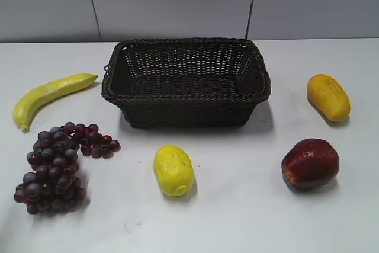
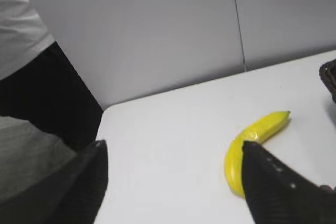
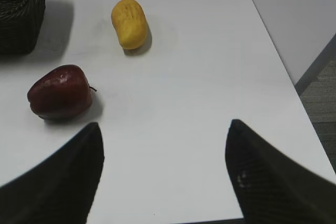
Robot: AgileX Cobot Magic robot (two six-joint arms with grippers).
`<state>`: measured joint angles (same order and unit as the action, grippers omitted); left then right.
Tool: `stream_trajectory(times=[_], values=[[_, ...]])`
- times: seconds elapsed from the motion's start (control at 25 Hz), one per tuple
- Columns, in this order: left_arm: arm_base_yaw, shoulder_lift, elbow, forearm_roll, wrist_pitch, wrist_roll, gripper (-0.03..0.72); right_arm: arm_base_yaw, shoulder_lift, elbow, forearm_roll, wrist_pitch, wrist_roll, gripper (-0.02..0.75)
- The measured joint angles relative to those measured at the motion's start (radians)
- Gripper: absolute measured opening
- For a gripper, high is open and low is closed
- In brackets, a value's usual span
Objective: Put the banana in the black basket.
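The banana (image 1: 48, 96) lies on the white table at the far left, left of the black basket (image 1: 186, 81), which stands empty at the middle back. In the left wrist view the banana (image 2: 251, 142) lies just beyond my right fingertip. My left gripper (image 2: 170, 150) is open and empty above bare table, left of the banana. A corner of the basket (image 2: 328, 77) shows at that view's right edge. My right gripper (image 3: 164, 129) is open and empty near the table's front right edge. Neither gripper shows in the exterior view.
A bunch of dark grapes (image 1: 56, 167) lies in front of the banana. A stubby yellow fruit (image 1: 173, 170) lies in front of the basket. A red apple (image 1: 310, 163) and an orange-yellow oval fruit (image 1: 328, 97) lie at the right. A person stands beyond the table's left edge (image 2: 31, 93).
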<state>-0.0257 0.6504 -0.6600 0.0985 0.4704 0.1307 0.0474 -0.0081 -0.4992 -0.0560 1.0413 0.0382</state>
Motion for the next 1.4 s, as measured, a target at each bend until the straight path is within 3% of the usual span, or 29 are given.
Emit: stream_trajectory(times=[0.16, 0.8, 1.4], values=[[0.000, 0.183, -0.108, 0.001, 0.077, 0.019, 0.653, 0.000, 0.000, 0.000, 0.000, 0.000, 0.000, 0.552], [0.000, 0.778, -0.618, 0.000, 0.288, 0.238, 0.613, 0.000, 0.000, 0.000, 0.000, 0.000, 0.000, 0.552], [-0.003, 1.077, -0.815, -0.117, 0.413, 0.408, 0.589, 0.000, 0.000, 0.000, 0.000, 0.000, 0.000, 0.552]])
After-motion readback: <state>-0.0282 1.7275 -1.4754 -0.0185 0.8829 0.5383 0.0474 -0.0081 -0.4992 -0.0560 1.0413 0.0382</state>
